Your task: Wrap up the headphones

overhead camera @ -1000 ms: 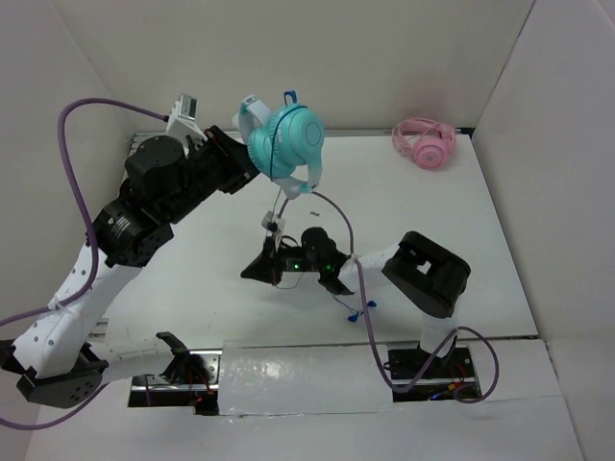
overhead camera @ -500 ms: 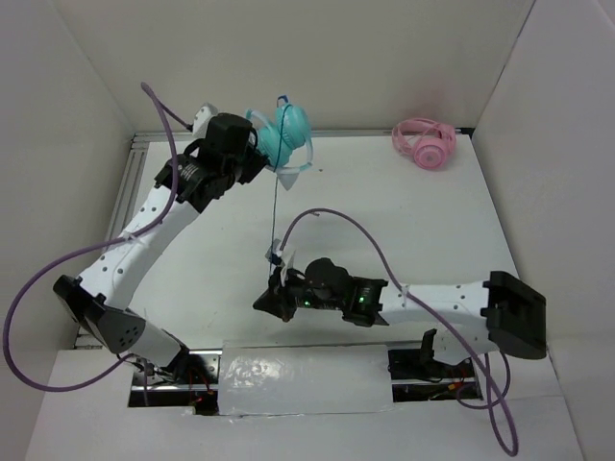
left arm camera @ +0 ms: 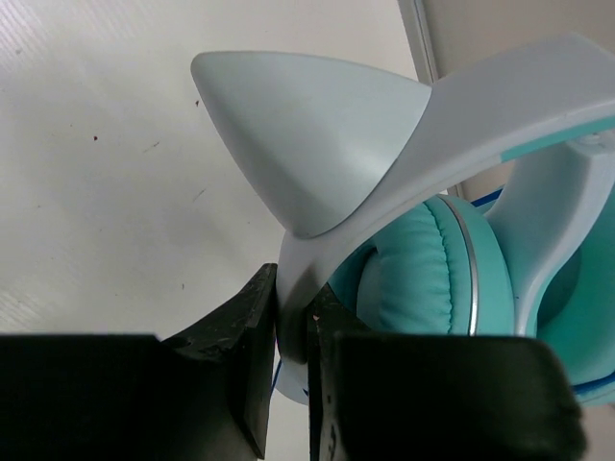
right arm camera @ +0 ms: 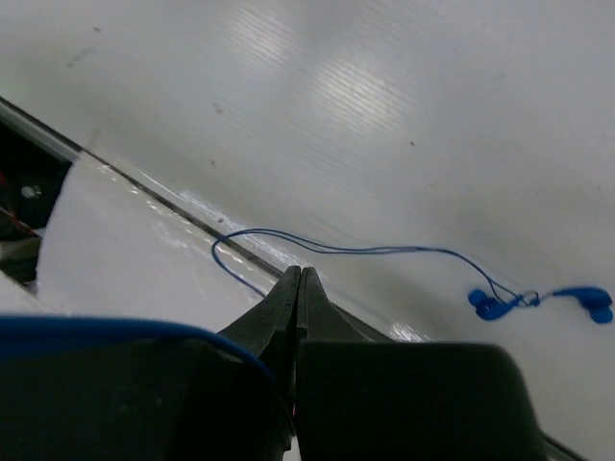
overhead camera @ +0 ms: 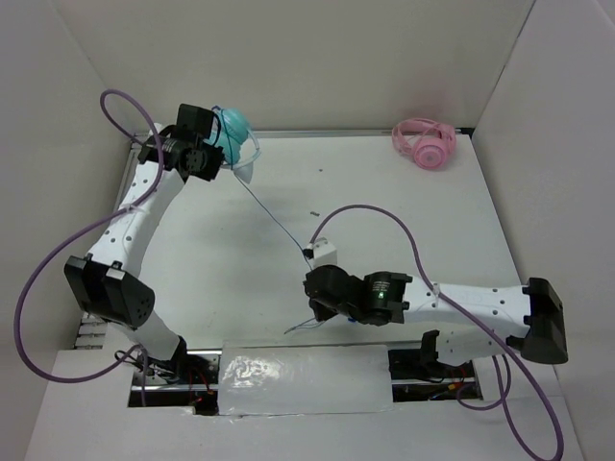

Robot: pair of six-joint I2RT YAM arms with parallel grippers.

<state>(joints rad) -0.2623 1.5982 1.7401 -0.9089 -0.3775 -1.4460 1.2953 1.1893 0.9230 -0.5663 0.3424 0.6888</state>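
Headphones gripped at far-left corner, cable stretched between the arms

Top view: the left arm reaches to the far-left corner of the table (overhead camera: 413, 221). The left gripper (overhead camera: 213, 154) holds the teal headphones (overhead camera: 232, 127) there, with the pale headband end pointing toward the table's middle. The thin blue cable (overhead camera: 274, 216) runs in a straight line from the headphones down to the right gripper (overhead camera: 312, 309), near the front edge. A short loose tail of cable shows just past that gripper. Pink headphones (overhead camera: 424, 144) lie far right, well apart from both arms.

Left wrist view: the left gripper (left arm camera: 291, 327) has its fingers clamped on the lower edge of the headband (left arm camera: 461, 125). A pale pointed ear piece (left arm camera: 307, 134) rises above the fingers. The teal ear cushion (left arm camera: 423, 269) sits just right of them. Bare table (left arm camera: 115, 144) fills the background.

Right wrist view: the right gripper (right arm camera: 299, 288) has its fingers pressed together, tips touching, and the cable (right arm camera: 365, 252) runs into them. A blurred blue stretch crosses the near-left foreground. The slack lies on the table (right arm camera: 384, 115) in a thin loop along the seam of a glossy white strip (right arm camera: 106, 250), ending at the blue earbuds (right arm camera: 588, 302) on the right
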